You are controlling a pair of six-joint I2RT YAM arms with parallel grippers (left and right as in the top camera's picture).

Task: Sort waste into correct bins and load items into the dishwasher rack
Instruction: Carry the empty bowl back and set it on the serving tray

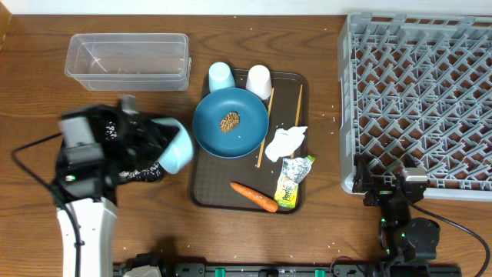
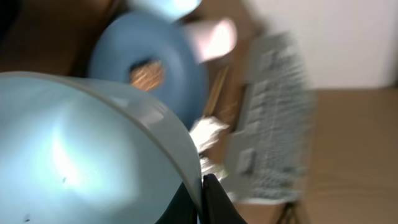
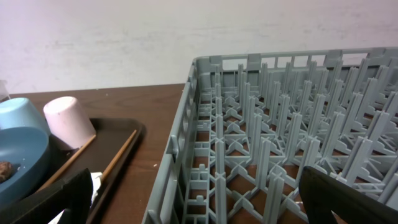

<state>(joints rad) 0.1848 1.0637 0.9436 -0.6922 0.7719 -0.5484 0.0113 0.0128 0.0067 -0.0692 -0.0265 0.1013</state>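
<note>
Left gripper (image 1: 161,146) is fully closed, pinching the rim of the pale bowl (image 1: 178,151). The bowl hangs tipped on edge just left of the brown serving tray (image 1: 201,196) and looks clear of the table. Left wrist view is blurred, so I can't tell how deep the finger (image 2: 210,198) sits on the rim. Right gripper (image 1: 384,187) is parked at the near-left corner of the dishwasher rack (image 1: 419,100), jaws spread wide, nothing in them. My read on the bowl: rigid, smooth, probably slick and chippable, lightish. A single-edge pinch lets it swing or slip, so go slow and avoid jerks. The rack is well apart, across the tray, which holds the dark-blue plate (image 1: 231,123), cups and chopsticks (image 1: 265,135). That probably means no handover, with the left setting the bowl down itself. Set the bowl down on the tray's near-left corner.
</note>
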